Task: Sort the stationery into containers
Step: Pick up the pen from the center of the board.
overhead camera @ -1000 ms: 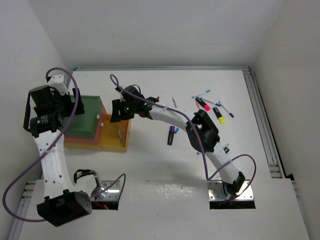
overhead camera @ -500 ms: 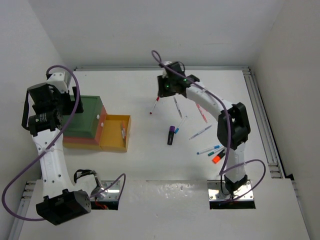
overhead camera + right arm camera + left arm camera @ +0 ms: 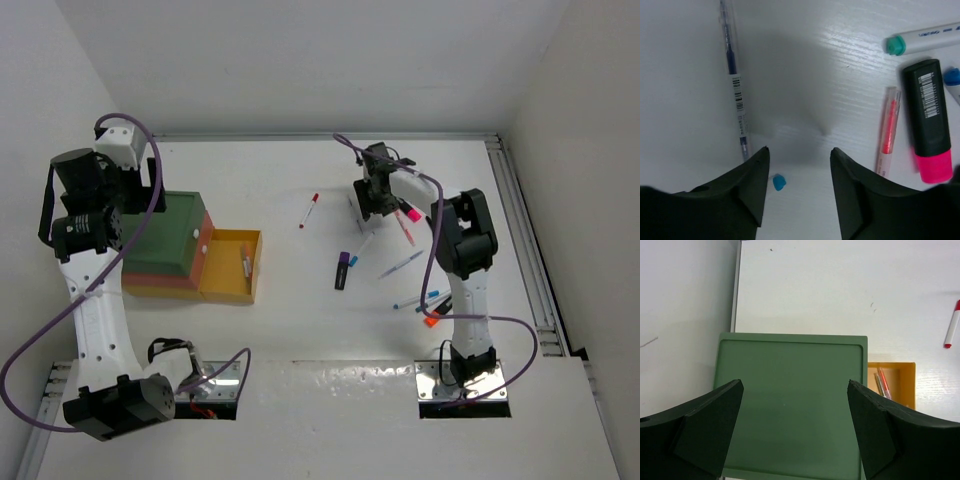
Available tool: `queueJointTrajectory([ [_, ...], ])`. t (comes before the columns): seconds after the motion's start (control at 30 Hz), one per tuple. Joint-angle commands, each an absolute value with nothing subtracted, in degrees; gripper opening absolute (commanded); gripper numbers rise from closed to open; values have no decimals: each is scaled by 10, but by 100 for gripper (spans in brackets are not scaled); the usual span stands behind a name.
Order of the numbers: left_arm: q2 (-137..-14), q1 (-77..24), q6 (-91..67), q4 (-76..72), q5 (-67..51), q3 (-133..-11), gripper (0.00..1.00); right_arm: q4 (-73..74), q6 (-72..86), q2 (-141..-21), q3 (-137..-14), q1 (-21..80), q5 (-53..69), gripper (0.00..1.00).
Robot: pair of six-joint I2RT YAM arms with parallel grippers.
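Observation:
My right gripper (image 3: 374, 203) hangs open low over the table among scattered stationery, nothing between its fingers (image 3: 800, 152). A clear blue-ink pen (image 3: 735, 85) lies just to its left, and a small blue cap (image 3: 779, 182) sits by the left finger. To the right are a red pen (image 3: 888, 130) and a pink highlighter (image 3: 929, 120). A dark green container (image 3: 170, 235) sits on a red-orange one (image 3: 165, 283), beside a yellow tray (image 3: 228, 270) holding pens (image 3: 881, 382). My left gripper (image 3: 795, 387) is open above the green container (image 3: 790, 405).
A red-capped pen (image 3: 309, 210) lies alone mid-table. A purple highlighter (image 3: 343, 270), several thin pens (image 3: 400, 265) and an orange highlighter (image 3: 432, 320) lie toward the right arm's base. A green-capped pen (image 3: 925, 40) is at the far right. Walls enclose the table.
My right gripper swung from over the yellow tray across the back of the table and came down among the pens on the right. The left arm shifted only slightly.

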State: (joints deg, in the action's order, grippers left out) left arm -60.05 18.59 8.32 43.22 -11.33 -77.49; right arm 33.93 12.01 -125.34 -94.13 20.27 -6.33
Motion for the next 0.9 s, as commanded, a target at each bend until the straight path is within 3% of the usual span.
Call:
queueJointTrajectory([
  [0.0,-592,178,75,421,-112,-772,92,338,117,-1249,-973,201,-37,54],
  [0.4,-590,177,63,411,-119,-758,92,333,142,-1276,-1013,214,-18,52],
  [0.63,-589,175,55,410,-117,-753,92,311,140,-1329,-1033,217,-20,38],
  [0.87,-583,174,54,410,-112,-747,92,306,124,-1345,-1026,225,-24,31],
])
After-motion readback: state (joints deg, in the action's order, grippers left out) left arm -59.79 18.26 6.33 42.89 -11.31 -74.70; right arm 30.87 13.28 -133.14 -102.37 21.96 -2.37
